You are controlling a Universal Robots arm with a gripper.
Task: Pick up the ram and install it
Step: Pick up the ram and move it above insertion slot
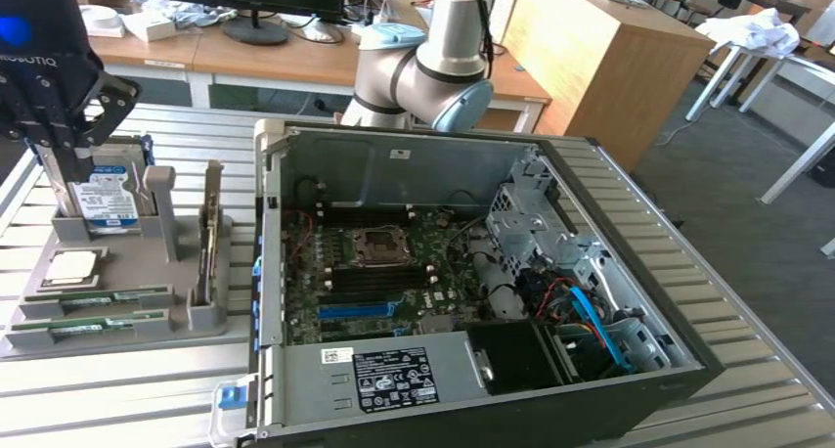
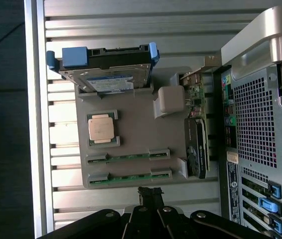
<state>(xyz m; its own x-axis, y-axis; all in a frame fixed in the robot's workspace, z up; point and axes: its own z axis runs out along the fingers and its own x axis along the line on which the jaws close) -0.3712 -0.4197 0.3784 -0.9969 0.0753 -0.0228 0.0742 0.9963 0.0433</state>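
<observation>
grey slatted metal table (image 1: 131, 409) carries an open desktop computer case (image 1: 391, 164), lying on its side with the motherboard exposed, at the exterior view's right. behind the case stands the silver and blue robot arm (image 1: 431, 76). beside the case, at the exterior view's left, sits a grey parts fixture (image 2: 136, 134). the black gripper (image 2: 150, 193) appears to hang above the fixture, touching nothing, its jaws closed together and empty. a hard drive (image 2: 106, 74) with a blue and white label stands propped at one end of the fixture. a square silver processor (image 2: 101, 128) lies flat just beside it. the ram (image 2: 129, 176), a thin green stick, stands on its long edge in the slot at the fixture's edge, with a second stick (image 2: 129, 156) parallel beside it, between it and the processor.
</observation>
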